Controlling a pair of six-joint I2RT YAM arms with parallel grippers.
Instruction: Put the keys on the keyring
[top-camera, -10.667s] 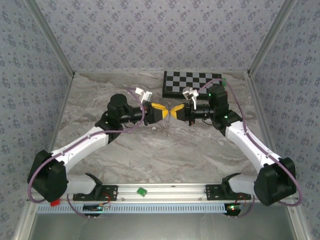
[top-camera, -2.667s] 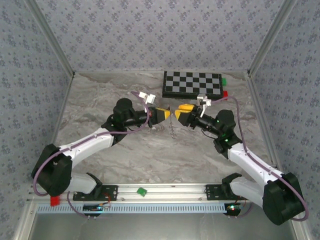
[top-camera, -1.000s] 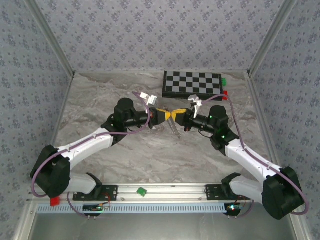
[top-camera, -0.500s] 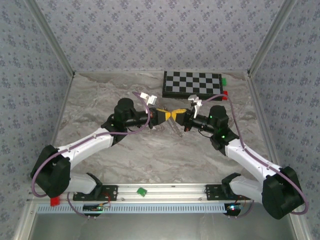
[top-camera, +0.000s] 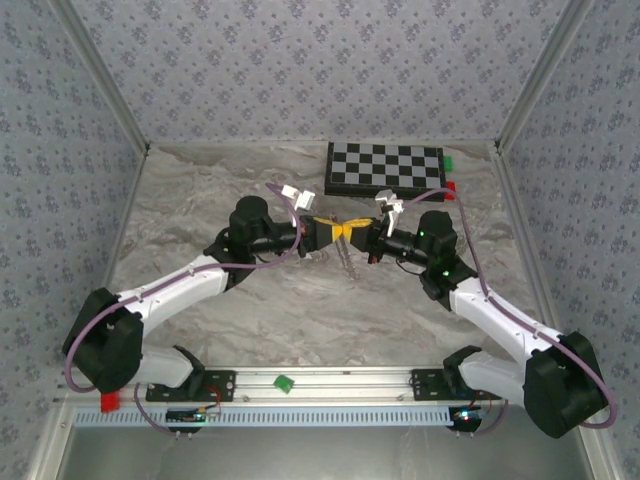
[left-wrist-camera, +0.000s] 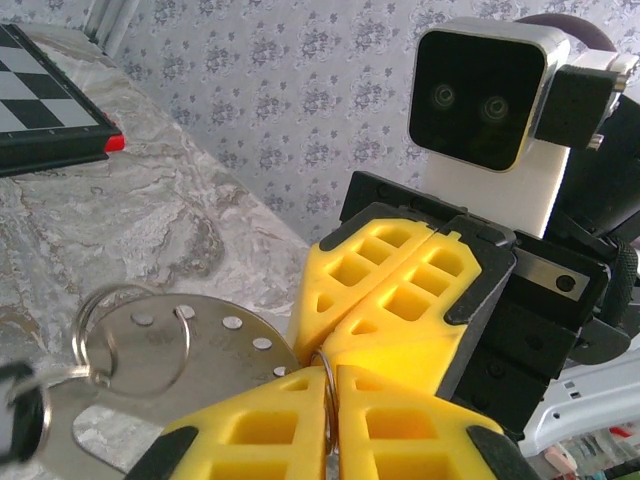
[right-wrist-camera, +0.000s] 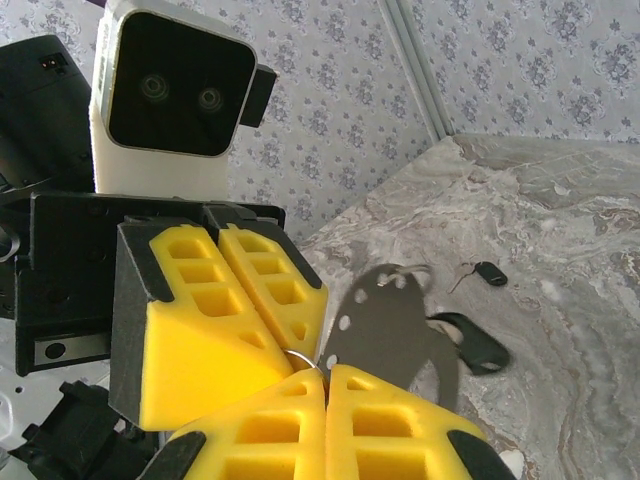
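The two arms stood tip to tip above the middle of the grey marbled table (top-camera: 300, 310). The left gripper (left-wrist-camera: 330, 420), with its yellow foam-block fingers, was pinched fully together on the thin silver wire keyring (left-wrist-camera: 325, 385), and I could see the wire running into the seam between the pads. The right gripper (right-wrist-camera: 325, 405) was closed just as tight, with its tips against the same loop. I could not tell whether it actually gripped the wire or only pressed on it.

From the ring hung a flat silver metal tag with punched holes (right-wrist-camera: 395, 320), and beside the tag a black-headed key (right-wrist-camera: 470, 345). A second small dark-headed key (right-wrist-camera: 487, 272) lay on the marble well behind them, apart from the ring, so I judged the task unfinished.

I read the step as working the ring between the two grips. To do it well I wanted one side as a fixed anchor and the other making only slight, slow turns along the wire. With so little metal between the pads, any sideways pull could have snapped the ring out and dropped the bunch.
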